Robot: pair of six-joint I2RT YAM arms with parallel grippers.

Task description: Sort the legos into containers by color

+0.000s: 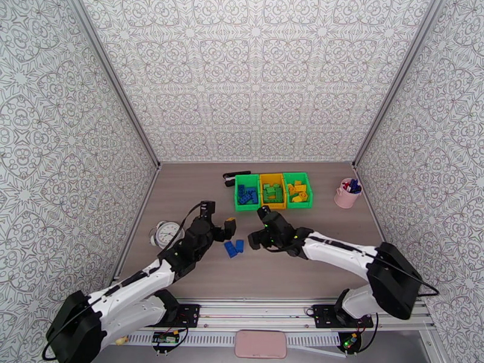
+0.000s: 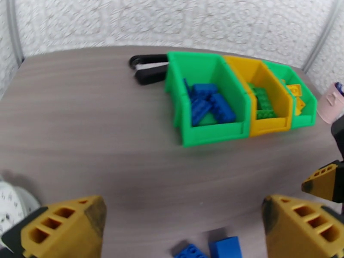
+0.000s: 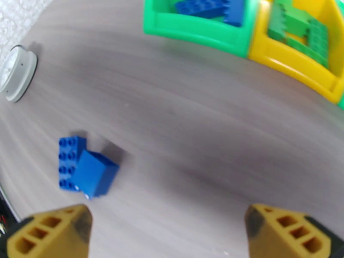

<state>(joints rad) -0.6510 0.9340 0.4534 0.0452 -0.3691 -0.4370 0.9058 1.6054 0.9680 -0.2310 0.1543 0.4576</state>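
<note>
The table (image 1: 290,273) looks nearly sorted. Three bins stand in a row at its far side, each kept to one colour: the left green bin (image 1: 246,192) holds blue, the yellow bin (image 1: 272,190) green, the right green bin (image 1: 297,190) yellow. My left gripper (image 1: 219,220) and right gripper (image 1: 257,228) both hang with jaws spread wide, gripping nothing. Two blue bricks (image 1: 235,247) lie touching on the bare wood between the arms, well short of their bin — likely my next pick

l end effector (image 2: 182,218) spread wide nr 2 blue legos (image 2: 225,248), containers (image 2: 215,133) beyond
</note>
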